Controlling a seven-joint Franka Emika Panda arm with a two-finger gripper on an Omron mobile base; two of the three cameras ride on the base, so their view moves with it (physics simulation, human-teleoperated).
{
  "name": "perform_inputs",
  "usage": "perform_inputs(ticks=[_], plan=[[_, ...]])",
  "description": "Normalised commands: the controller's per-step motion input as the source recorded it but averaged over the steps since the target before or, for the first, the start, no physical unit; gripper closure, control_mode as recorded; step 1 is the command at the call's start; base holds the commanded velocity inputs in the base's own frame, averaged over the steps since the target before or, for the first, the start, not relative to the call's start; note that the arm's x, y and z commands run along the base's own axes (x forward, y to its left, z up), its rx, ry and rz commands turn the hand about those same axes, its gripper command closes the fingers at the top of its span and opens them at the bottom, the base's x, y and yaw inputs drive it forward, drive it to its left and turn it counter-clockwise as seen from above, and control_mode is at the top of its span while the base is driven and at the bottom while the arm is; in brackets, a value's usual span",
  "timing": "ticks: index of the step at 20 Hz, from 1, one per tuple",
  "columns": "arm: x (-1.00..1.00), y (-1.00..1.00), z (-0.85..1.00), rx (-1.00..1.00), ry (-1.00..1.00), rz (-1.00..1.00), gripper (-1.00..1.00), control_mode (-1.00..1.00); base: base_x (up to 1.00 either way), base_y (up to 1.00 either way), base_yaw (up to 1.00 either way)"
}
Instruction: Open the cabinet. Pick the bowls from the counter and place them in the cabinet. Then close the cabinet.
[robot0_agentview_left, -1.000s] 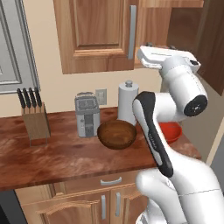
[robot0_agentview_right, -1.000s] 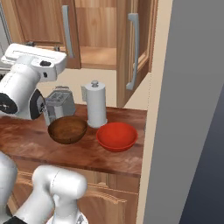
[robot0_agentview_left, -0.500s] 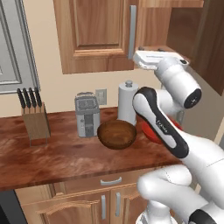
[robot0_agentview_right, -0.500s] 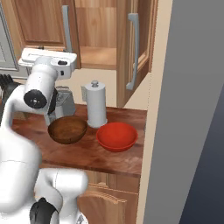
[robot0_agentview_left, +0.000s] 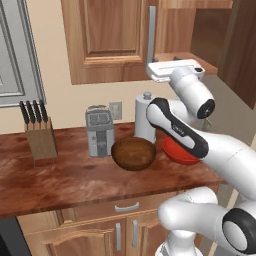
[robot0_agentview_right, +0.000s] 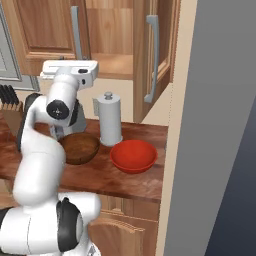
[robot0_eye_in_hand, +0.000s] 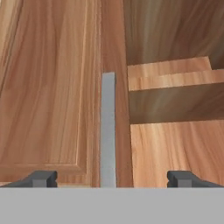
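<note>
Standing on the counter (robot0_agentview_left: 75, 180), item by item:

- Wooden bowl (robot0_agentview_left: 133, 153): dark brown, deep, upright, set back from the front edge. It sits just beside the red bowl, on the toaster's side.
- Red bowl (robot0_agentview_right: 134, 156): glossy, shallower, upright, in front of the paper-towel holder. In the left base view the arm covers most of it.
- Paper-towel holder (robot0_agentview_right: 109, 119): white roll with a grey knob, against the wall behind both bowls.
- Toaster (robot0_agentview_left: 99, 132): grey, behind and beside the wooden bowl.
- Knife block (robot0_agentview_left: 40, 141): wooden, 4 dark handles, well apart from the bowls toward the far end.

Mounted above:

- Cabinet (robot0_agentview_right: 117, 35): medium-brown wood, 2 raised-panel doors. The left door (robot0_agentview_left: 112, 37) is shut. The right door (robot0_agentview_right: 155, 55) stands swung outward, showing the shelf (robot0_eye_in_hand: 175, 78) and bare interior; no bowl is inside.
- Bar handle (robot0_eye_in_hand: 108, 129): long, grey, vertical, on the shut door at its inner edge.

Robot:

- Gripper (robot0_eye_in_hand: 111, 178): raised in front of the cabinet, above the bowls. Its jaws are spread to their widest and hold nothing. In the hand view the 2 fingertips (robot0_eye_in_hand: 41, 178) stand on either side of the bar handle's lower end, apart from it.
</note>
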Motion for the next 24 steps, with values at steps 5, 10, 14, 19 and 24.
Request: perform_inputs(ticks=[5, 10, 14, 19, 24], plan=[[0.5, 0.24, -0.1, -0.02, 0.0, -0.16, -1.0, -1.0, 0.0, 0.0, 0.0], [0.46, 0.23, -0.07, 0.01, 0.03, -0.1, -1.0, -1.0, 0.0, 0.0, 0.0], [0.46, 0.02, -0.01, 0.05, 0.03, 0.01, -1.0, -1.0, 0.0, 0.0, 0.0], [0.54, 0.01, 0.0, 0.05, 0.0, 0.03, -1.0, -1.0, 0.0, 0.0, 0.0], [0.67, 0.0, 0.0, 0.01, 0.0, 0.02, -1.0, -1.0, 0.0, 0.0, 0.0]])
